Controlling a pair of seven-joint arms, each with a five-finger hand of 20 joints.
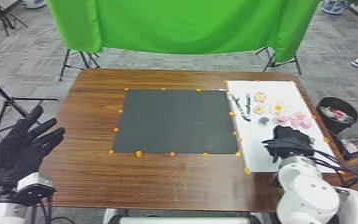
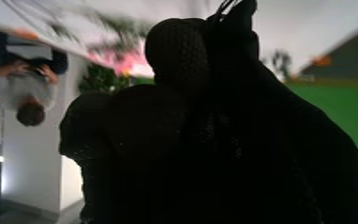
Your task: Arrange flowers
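1. Head view: pink flowers (image 1: pixel 298 120) lie on a white sheet (image 1: pixel 260 162) at the right side of the brown table (image 1: pixel 91 125). The blossoms are broad and loosely clustered, with soft, irregular outlines.
2. Adjacent items on the sheet: a small yellow flower (image 1: pixel 278 108) just beside the pink group; pale orange, rounded blossoms (image 1: pixel 260 97) farther from the robot; slender dark stems (image 1: pixel 246 107) along the left part; a small grey tuft (image 1: pixel 263 120) near the pink group.
3. Right wrist view: pink petals (image 2: pixel 118 57) and feathery green foliage (image 2: pixel 100 79) appear beyond the glove, blurred.
4. Right hand (image 1: pixel 288 140): located over the white sheet, nearer the robot than the pink flowers. Covering: black fabric. It is nearly closed; whether it holds anything cannot be told.
5. Left hand (image 1: pixel 20 150): located beside the table's left edge, well apart from the flowers. Fingers are extended and apart, holding nothing.
6. Dark mat (image 1: pixel 175 122): matt, flat, rectangular, left of the sheet. Small orange markers (image 1: pixel 139 153) sit around its border.
7. Table surface: wood grain, smooth finish.
8. Surroundings: green cloth (image 1: pixel 184 25) hanging in folds beyond the table; round black bin (image 1: pixel 335 125) at the right; grey carpet (image 1: pixel 158 62).
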